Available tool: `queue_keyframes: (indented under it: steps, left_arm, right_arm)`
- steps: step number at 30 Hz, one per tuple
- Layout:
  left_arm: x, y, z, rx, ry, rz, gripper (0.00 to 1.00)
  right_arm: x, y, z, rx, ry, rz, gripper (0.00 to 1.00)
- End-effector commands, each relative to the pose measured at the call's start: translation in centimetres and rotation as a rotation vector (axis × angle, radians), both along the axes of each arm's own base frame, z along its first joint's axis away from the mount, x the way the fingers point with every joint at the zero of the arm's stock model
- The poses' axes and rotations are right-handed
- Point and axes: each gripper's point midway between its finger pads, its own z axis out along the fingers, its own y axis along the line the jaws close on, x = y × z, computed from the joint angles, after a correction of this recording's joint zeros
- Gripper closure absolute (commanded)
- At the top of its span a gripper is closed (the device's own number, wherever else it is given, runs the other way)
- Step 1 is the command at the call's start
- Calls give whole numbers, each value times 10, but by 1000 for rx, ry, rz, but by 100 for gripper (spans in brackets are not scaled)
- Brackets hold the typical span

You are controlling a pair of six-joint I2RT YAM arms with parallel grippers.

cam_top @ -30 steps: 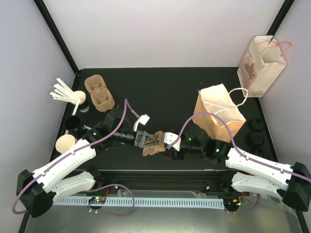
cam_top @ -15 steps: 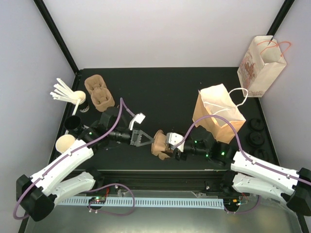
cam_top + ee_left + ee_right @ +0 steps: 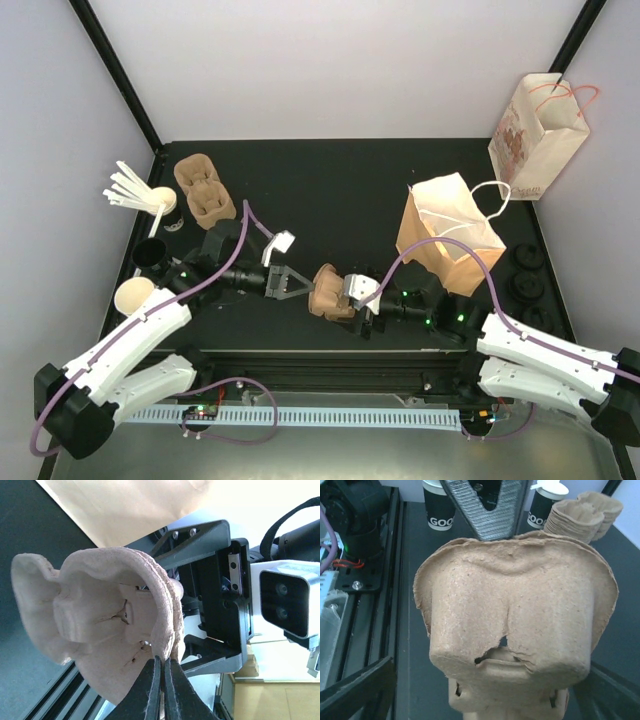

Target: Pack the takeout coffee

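A brown moulded-pulp cup carrier (image 3: 325, 290) hangs above the near middle of the table between both arms. My left gripper (image 3: 306, 287) is shut on its thin rim, and in the left wrist view the tips (image 3: 163, 660) pinch the doubled edge of the carrier (image 3: 100, 625). My right gripper (image 3: 343, 298) is open. In the right wrist view its fingers (image 3: 360, 687) stand wide on either side of the carrier (image 3: 515, 610) without gripping it. The takeout coffee, a black paper cup (image 3: 135, 296) with a white lid, stands at the left edge, apart from both grippers.
A brown paper bag (image 3: 450, 235) with white handles stands right of centre. A printed bag (image 3: 535, 135) is at the back right. A stack of pulp carriers (image 3: 205, 195), white stirrers (image 3: 130, 187) and a black cup (image 3: 152, 253) sit at the left. Black lids (image 3: 527, 275) lie at the right edge.
The left jaws have closed tight on the carrier's rim. The right jaws have opened wide off it. The carrier has shifted slightly right and tipped more upright.
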Motion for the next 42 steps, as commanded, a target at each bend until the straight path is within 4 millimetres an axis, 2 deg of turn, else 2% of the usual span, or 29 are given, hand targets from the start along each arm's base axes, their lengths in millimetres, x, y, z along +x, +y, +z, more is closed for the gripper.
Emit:
queue_keyframes:
  steps: [1,4,7,13,17,20,23,25,30,33,37,42]
  left_arm:
    - [-2,-3,17,-69,-30,-23,98]
    - [-1,-1,20,-51,-56,-15,98]
    - [5,3,18,4,-100,12,98]
    - [25,25,10,202,-189,136,99]
    - [31,38,14,273,-244,190,98]
    - [35,46,16,319,-281,222,98]
    - [44,64,9,429,-313,292,98]
    - [46,68,7,462,-325,302,98]
    - [46,59,-4,459,-333,270,98]
    - [45,53,-11,441,-327,252,99]
    - [43,44,-17,413,-316,225,98]
    - [43,34,-24,403,-310,200,98]
  right_arm:
    - [-4,5,9,52,14,14,0]
    - [2,8,21,109,52,-36,0]
    - [19,6,34,197,152,-177,0]
    - [36,-2,37,250,288,-350,0]
    - [39,-4,50,293,391,-416,0]
    - [49,-7,63,339,537,-546,0]
    - [46,1,76,345,640,-553,0]
    - [45,7,80,379,706,-549,0]
    - [52,7,66,481,884,-644,0]
    - [50,14,58,494,919,-596,0]
    - [51,26,36,386,955,-621,0]
    - [50,43,26,316,980,-610,0]
